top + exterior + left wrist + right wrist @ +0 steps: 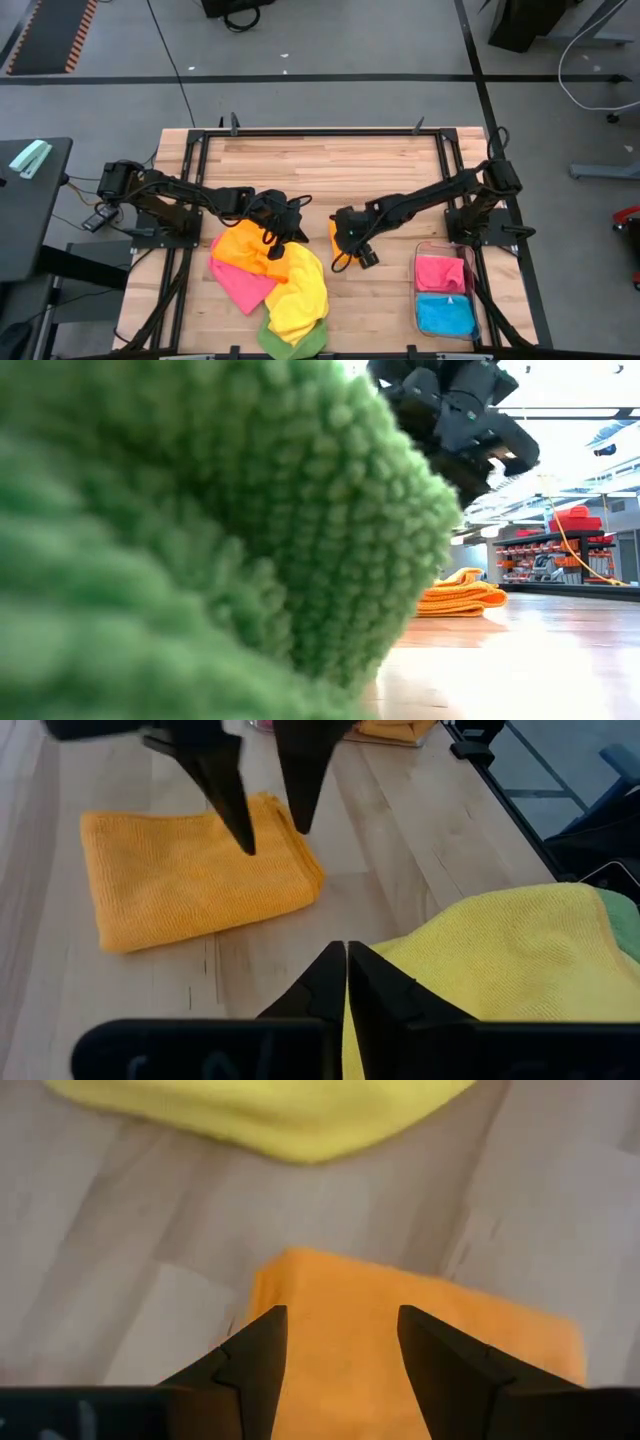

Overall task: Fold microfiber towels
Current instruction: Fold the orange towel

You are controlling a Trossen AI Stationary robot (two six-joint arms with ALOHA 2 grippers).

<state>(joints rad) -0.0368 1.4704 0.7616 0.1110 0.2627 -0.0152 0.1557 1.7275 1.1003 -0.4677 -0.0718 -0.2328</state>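
Right wrist view: folded orange towel [400, 1350] beneath open right gripper [340, 1350]

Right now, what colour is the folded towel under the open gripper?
Orange. The folded towel shows best in the left wrist view, under the right gripper.

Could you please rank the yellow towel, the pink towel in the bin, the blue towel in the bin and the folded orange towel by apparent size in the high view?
1. yellow towel
2. blue towel
3. pink towel
4. folded orange towel: unsure, since the right arm hides most of it.
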